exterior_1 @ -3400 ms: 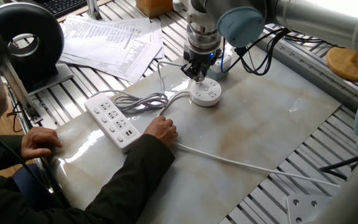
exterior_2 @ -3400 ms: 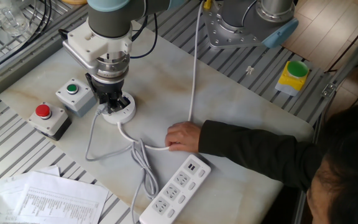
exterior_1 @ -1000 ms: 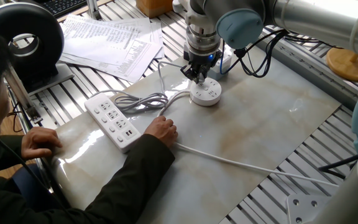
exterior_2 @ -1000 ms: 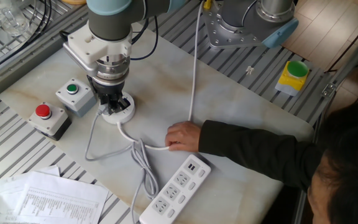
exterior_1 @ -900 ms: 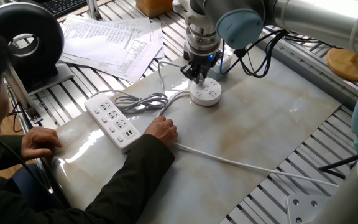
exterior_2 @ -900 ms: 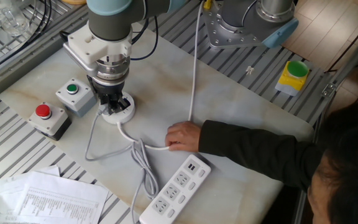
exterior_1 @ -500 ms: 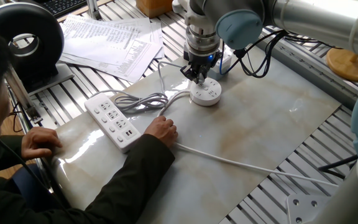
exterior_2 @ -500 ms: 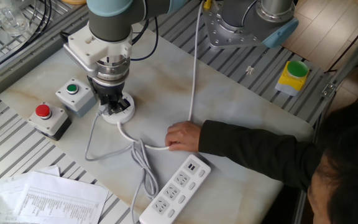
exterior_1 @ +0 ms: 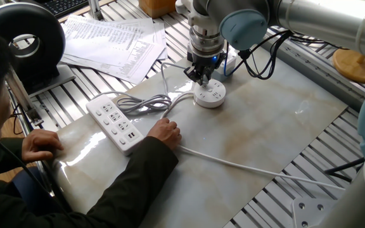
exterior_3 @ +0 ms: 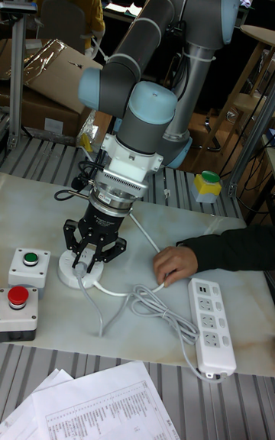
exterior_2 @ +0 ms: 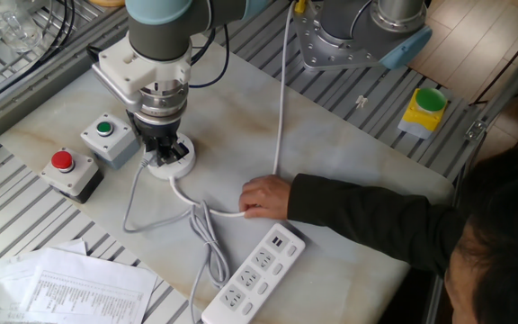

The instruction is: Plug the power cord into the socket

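Observation:
The round white socket (exterior_1: 211,95) (exterior_2: 175,165) (exterior_3: 76,276) lies on the marble board. My gripper (exterior_1: 199,77) (exterior_2: 162,149) (exterior_3: 86,260) stands straight above it, shut on the small pale plug of the power cord, with the plug down at the socket's top face. I cannot tell whether the pins are in the holes. The power cord (exterior_1: 146,102) (exterior_2: 208,231) (exterior_3: 150,305) runs as a thin grey cable from the gripper through a loose bundle to the long white power strip (exterior_1: 114,120) (exterior_2: 252,274) (exterior_3: 208,325).
A person's hand (exterior_1: 165,132) (exterior_2: 263,196) (exterior_3: 174,263) presses on the socket's thicker white cable. Grey boxes with a green button (exterior_2: 104,135) and a red button (exterior_2: 64,166) stand beside the socket. Papers (exterior_1: 113,38) and a yellow box (exterior_2: 424,108) lie at the edges.

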Available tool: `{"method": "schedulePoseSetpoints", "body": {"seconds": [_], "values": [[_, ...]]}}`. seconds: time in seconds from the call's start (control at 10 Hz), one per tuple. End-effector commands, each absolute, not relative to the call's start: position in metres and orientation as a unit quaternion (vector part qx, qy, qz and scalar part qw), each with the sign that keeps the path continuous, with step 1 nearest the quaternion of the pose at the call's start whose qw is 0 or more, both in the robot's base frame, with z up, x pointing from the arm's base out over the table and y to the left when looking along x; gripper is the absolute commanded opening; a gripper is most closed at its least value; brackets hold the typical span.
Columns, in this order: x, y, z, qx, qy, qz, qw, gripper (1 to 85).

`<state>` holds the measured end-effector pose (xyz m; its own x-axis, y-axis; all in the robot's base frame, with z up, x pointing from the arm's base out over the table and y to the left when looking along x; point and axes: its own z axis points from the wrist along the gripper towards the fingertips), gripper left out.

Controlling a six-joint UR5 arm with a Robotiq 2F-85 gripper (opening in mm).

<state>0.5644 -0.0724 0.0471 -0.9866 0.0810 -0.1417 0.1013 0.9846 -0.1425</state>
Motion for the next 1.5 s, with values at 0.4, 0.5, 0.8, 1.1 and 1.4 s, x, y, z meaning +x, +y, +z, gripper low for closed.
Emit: {"method": "schedulePoseSetpoints", "body": {"seconds": [0.4,0.5,0.8,1.1,1.4], "values": [[0.567,-0.071,0.049,0.034,0.994,-0.071,0.072,15.7],[0.568,-0.069,0.049,0.033,0.994,-0.069,0.072,18.3],[0.573,-0.067,0.049,0.026,0.995,-0.060,0.081,29.3],[0.574,-0.066,0.048,0.020,0.995,-0.056,0.084,36.7],[0.575,-0.065,0.048,0.017,0.995,-0.054,0.085,39.7]]}}
